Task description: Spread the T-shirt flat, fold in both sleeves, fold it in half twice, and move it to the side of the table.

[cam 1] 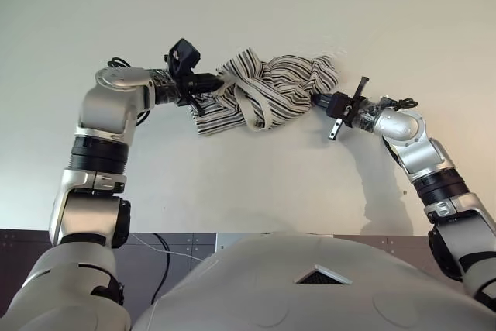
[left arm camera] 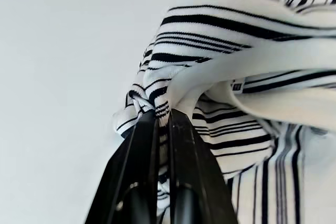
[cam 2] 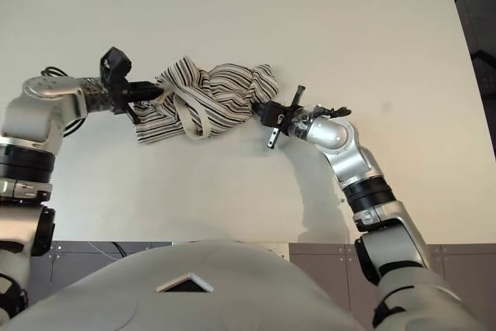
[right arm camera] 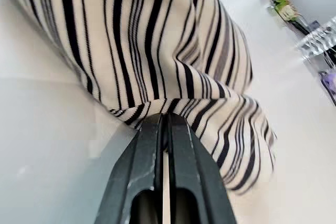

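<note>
Left claw point(left arm camera: 161, 114) was pressed together on a bunched fold at the left end of the striped T-shirt point(cam 1: 271, 87). Left wrist view showed cloth caught between the two black fingers point(left arm camera: 136, 150), and a small dark label point(left arm camera: 237, 86) on a white band close by.

Right claw point(right arm camera: 164, 116) likewise pinched a striped edge at the shirt's right end, with cloth gathered at the tips.

Head views: T-shirt was crumpled into a rope-like bundle strung between the two claws, about mid-way across the white surface point(cam 1: 256, 5). Its left end sagged into a flatter flap lying on the surface. A plain cream strip point(cam 1: 252, 106) looped across the stripes; neckline or hem, could not tell. Sleeves could not be made out within the bundle. Whether the bundle's middle touched the surface or hung just above it was unclear.

Right eye view took in the surface's right edge, with dark floor point(cam 2: 480, 5) beyond. Right wrist view caught blurred clutter point(right arm camera: 286, 9) past the far side of the surface, one item green, none identifiable. A black cable point(cam 1: 160, 265) lay on dark flooring by the near edge.
</note>
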You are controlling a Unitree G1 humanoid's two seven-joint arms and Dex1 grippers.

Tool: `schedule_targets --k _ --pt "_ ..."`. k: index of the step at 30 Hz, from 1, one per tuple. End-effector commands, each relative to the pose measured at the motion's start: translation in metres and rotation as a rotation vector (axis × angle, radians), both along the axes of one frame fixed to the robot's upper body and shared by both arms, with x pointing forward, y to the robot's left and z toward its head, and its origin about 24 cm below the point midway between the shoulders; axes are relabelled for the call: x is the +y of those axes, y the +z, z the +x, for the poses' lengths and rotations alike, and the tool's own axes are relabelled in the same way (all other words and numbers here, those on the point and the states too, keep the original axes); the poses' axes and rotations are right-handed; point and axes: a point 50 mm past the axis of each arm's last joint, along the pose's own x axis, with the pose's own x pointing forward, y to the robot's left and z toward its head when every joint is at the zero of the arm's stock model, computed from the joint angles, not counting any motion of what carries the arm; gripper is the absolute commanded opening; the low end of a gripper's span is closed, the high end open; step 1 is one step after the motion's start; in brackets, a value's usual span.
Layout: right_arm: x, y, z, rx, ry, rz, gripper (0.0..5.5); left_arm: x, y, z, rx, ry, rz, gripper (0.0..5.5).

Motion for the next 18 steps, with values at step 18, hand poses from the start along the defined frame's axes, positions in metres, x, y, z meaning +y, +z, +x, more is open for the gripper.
schedule_targets --k 18 --pt "0.044 -0.004 -0.108 -0.044 0.458 0.038 1.25 0.014 -0.041 -0.082 0.173 -0.480 0.257 0.10"
